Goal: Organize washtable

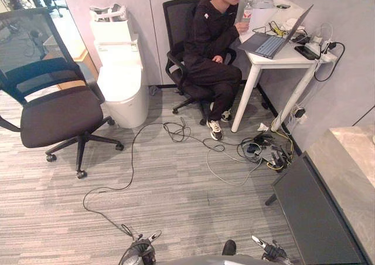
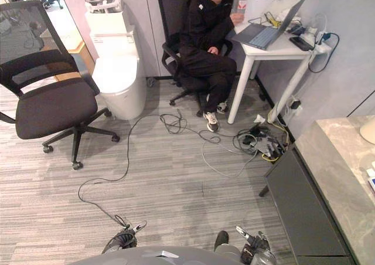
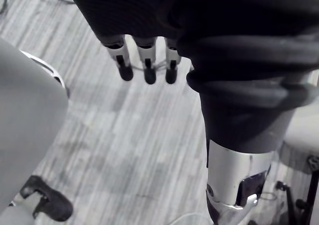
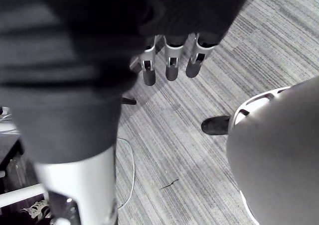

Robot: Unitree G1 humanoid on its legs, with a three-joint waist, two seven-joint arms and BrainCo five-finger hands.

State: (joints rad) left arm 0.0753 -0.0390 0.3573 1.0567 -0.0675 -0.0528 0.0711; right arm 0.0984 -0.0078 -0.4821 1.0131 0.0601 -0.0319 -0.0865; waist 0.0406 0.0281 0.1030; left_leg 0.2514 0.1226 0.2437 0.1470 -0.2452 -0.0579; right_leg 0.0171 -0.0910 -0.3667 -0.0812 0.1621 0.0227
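- Left hand (image 3: 145, 68) hangs low over the carpet, well apart from the washtable (image 2: 334, 153), with fingers straight and loose and nothing held
- Right hand (image 4: 171, 65) hangs the same way on the side nearer the washtable, short of its dark cabinet front (image 2: 299, 200), with fingers relaxed, spread and empty
- Washtable stands to the robot's right: a marble-patterned top over the cabinet front
- On the washtable top, at its outer edge, lie a pale rounded object (image 2: 369, 130) and a small item with blue on it (image 2: 370, 184); too little of either shows to identify it
- Step in hand, as judged: approach. No item is touched and the task appears to be at its start
- Turn the body toward the washtable until the whole top lies under the head camera, before either hand is lifted
- Raise both hands above the level of the top before closing in, so that the fingers clear the washtable's edge
- Identify each item on the top before choosing a grasp
- Note the cable tangle (image 2: 258, 142) on the floor just past the washtable's far end; step clear of it
- Person (image 2: 205, 36) sits at a white desk (image 2: 275, 48) beyond that same end; an office chair (image 2: 53, 101) and a toilet (image 2: 117, 71) stand well apart from the washtable, across the floor
- Writing: no label or print on the washtable or its items can be read
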